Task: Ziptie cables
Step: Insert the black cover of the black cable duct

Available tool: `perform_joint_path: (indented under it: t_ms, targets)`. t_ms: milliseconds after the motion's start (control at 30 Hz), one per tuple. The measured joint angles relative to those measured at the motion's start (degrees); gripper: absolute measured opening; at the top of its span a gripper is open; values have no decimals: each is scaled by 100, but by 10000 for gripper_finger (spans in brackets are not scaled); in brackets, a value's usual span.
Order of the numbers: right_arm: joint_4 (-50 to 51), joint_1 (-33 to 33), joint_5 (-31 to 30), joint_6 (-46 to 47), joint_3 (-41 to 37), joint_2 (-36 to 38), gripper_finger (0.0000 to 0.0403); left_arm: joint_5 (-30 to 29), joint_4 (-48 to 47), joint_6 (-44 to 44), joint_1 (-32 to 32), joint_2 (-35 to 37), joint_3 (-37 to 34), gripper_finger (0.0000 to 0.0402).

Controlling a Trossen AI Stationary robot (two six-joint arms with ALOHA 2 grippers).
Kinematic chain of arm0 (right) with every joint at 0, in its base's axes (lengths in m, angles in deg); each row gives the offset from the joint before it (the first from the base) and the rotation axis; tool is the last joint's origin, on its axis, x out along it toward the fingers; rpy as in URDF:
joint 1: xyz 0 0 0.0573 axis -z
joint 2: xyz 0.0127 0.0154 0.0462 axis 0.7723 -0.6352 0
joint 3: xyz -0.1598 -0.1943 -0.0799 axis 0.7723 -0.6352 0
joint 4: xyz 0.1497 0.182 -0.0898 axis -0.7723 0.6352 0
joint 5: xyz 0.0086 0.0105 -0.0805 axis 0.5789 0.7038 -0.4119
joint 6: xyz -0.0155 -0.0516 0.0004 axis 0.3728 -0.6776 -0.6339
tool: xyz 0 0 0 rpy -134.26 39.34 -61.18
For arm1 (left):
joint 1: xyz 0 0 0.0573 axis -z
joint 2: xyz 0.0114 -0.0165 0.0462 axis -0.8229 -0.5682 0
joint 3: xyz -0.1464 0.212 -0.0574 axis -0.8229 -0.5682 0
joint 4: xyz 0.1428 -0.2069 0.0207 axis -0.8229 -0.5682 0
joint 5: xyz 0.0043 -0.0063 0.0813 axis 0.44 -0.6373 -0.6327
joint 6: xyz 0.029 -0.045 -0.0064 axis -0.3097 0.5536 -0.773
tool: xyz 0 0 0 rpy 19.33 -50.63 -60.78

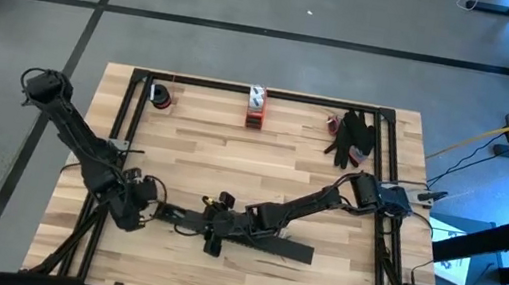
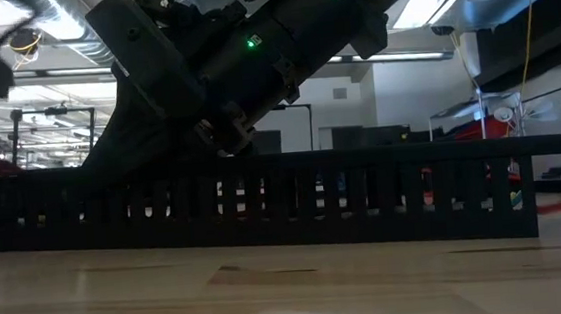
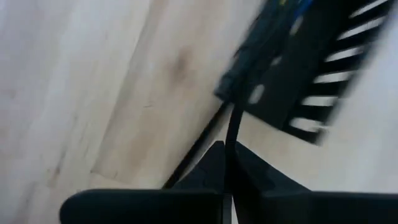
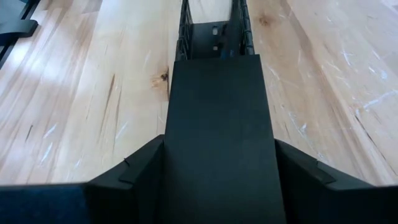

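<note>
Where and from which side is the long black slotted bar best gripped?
Across its narrow width, from above, likely: the slotted bar lies flat, with two parallel upright side walls to squeeze. The right gripper sits over it; the left gripper pinches a thin black strip.

Cables in the slotted bar
The red, blue and yellow-green glimpses through the bar's slots are the room behind; no cables can be made out lying lengthwise inside.
</note>
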Motion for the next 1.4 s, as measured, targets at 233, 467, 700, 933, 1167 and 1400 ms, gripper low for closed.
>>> perform_joint_path:
  t_ms: [233, 467, 700, 933, 1167, 1400]
  targets:
    - [1, 0, 2, -4, 2, 0, 230, 447, 1134, -233, -24, -229, -709, 4]
    - [-3, 0, 10, -39, 2, 0, 230, 265, 1272, -351, -11, -241, -740, 3]
    - [1, 0, 26, -40, 3, 0, 230, 312, 1389, -311, -30, -225, -735, 68]
    - [1, 0, 53, -42, 2, 0, 230, 1373, 678, -931, -12, 33, -222, 135]
    - [-1, 0, 69, -46, 4, 0, 230, 1211, -56, -1355, 55, 411, 721, 148]
    - [-1, 0, 115, -52, 4, 0, 230, 1122, 705, -1906, 57, 485, 1153, 148]
